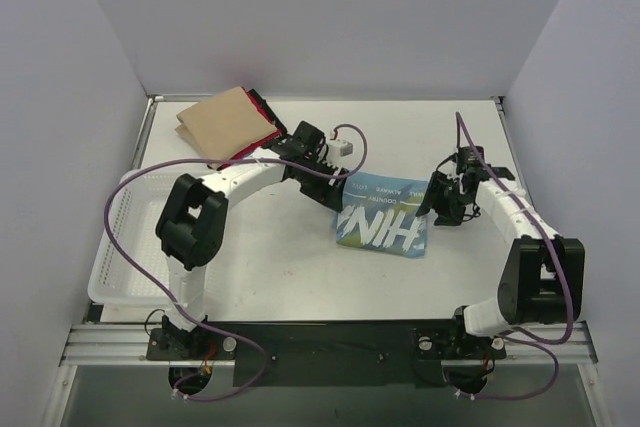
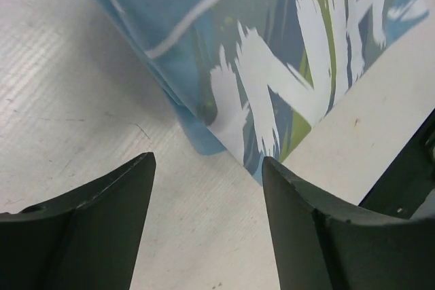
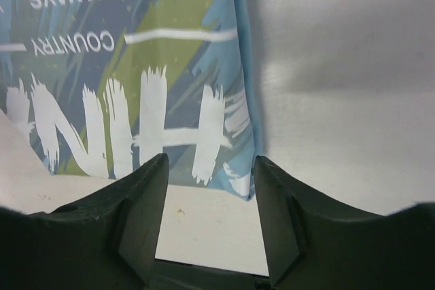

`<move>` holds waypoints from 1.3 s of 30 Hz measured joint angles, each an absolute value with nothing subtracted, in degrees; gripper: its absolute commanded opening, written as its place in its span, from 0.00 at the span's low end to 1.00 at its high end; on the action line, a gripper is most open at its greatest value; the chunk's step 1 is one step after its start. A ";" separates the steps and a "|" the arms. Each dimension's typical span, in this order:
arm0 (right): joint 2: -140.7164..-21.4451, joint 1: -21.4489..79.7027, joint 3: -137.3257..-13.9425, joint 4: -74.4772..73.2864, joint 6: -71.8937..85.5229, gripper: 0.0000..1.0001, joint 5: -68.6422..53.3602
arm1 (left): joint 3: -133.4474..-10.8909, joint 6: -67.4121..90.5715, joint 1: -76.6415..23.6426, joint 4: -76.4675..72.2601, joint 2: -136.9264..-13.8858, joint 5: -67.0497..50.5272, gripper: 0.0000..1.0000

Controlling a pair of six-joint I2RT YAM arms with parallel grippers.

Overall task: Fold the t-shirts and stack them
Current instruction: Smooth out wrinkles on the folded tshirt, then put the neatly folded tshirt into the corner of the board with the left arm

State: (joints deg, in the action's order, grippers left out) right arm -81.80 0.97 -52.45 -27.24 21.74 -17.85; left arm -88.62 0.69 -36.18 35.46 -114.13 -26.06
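The light blue t-shirt (image 1: 385, 215) with white lettering lies folded flat in the middle of the table. It fills the top of the left wrist view (image 2: 272, 52) and of the right wrist view (image 3: 136, 66). My left gripper (image 1: 335, 179) is open and empty just off the shirt's left corner. My right gripper (image 1: 440, 205) is open and empty at the shirt's right edge. The folded tan t-shirt (image 1: 225, 122) lies on the red-and-black t-shirt (image 1: 262, 107) at the back left.
A white mesh basket (image 1: 125, 247) stands at the left edge of the table beside the left arm. Purple cables loop over both arms. White walls close in the back and sides.
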 measured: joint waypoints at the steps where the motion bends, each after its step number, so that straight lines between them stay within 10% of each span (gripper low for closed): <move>1: -82.91 0.08 -53.74 -27.00 21.37 0.57 -17.93 | -88.73 3.53 -35.55 34.09 -114.30 -26.20 0.81; 6: -92.36 -3.53 -58.04 -23.88 20.69 0.61 -20.32 | -90.17 16.01 -33.65 25.63 -116.99 -26.35 0.86; 15: -110.37 -4.23 -68.71 -22.24 19.88 0.02 -27.88 | -91.00 23.51 -32.88 21.52 -123.22 -24.67 0.86; 22: -122.23 1.32 -85.30 -23.53 19.16 0.02 -32.42 | -88.66 18.20 -25.39 23.11 -118.63 -22.24 0.86; 24: -124.77 4.60 -89.49 -23.57 19.00 0.05 -32.88 | -86.70 15.20 -22.87 24.43 -115.79 -20.12 0.86; 36: -126.65 10.76 -96.60 -24.93 17.96 0.97 -32.82 | -95.85 -3.66 -22.41 31.46 -118.89 -24.95 0.92; 39: -121.97 7.60 -91.42 -24.75 16.25 0.99 -30.37 | -103.68 -5.63 -23.00 32.27 -125.54 -27.62 0.92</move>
